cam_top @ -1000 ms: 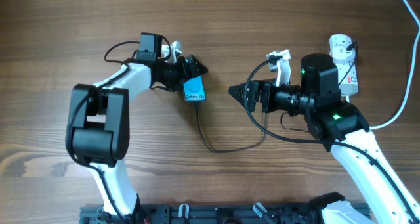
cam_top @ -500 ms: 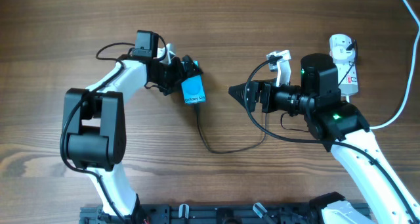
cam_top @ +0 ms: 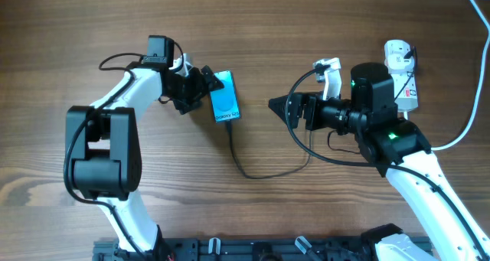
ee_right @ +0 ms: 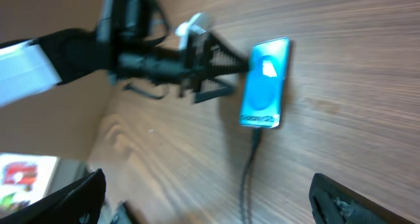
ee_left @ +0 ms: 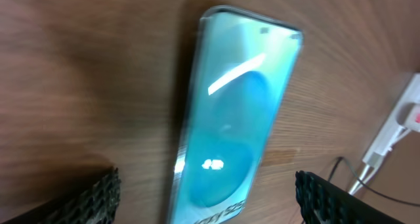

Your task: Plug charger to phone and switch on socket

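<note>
- Phone [cam_top: 224, 99] lies flat on the worktop [cam_top: 344, 16]; the charger [cam_top: 243, 166] meets its near end and looks seated.
- Left end effector [cam_top: 205, 87] is wide and empty, just beside the phone. Right end effector [cam_top: 276, 106] is wide and empty, near the phone's other side.
- Socket [cam_top: 400, 62] sits well beyond the phone. Advise pressing its switch squarely, clear of the cable.

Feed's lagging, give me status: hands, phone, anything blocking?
Both open: left hand beside the phone, right hand empty across from it. Phone flat on table, black cable reaching its lower end. Nothing seen blocking; power strip at far right.
</note>
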`<state>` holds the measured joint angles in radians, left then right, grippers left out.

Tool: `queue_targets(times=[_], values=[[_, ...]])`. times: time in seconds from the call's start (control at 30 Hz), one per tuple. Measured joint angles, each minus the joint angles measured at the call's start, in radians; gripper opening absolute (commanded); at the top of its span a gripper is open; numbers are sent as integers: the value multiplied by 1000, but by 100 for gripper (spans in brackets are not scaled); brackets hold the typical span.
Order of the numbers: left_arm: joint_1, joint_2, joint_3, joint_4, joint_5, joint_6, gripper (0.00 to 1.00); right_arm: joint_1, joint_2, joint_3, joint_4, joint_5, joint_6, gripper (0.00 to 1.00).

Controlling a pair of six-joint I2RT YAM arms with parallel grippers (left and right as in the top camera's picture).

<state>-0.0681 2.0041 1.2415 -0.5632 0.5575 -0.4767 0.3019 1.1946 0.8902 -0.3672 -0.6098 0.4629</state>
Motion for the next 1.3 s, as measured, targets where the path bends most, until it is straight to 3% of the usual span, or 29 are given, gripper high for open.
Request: queue_targets(times=[0.07,0.43,0.57,0.73,0.97,1.3], values=[[18,-5,8,-45,-10,0,97,-8,0,0,-21,57,-5,5],[94,-41,15,-192,-135,-3,100,-354,27,131,-243,423,72,5],[95,-47,13,-204,-164,-3,100,-552,126,203,-249,468,80,5],[95,-48,12,-209,-172,-3,100,-682,325,242,-258,484,109,5],[95,-48,12,-212,-176,-3,100,-740,553,272,-186,484,146,5],[95,-48,12,-212,-179,-3,100,-740,626,277,44,488,165,5]])
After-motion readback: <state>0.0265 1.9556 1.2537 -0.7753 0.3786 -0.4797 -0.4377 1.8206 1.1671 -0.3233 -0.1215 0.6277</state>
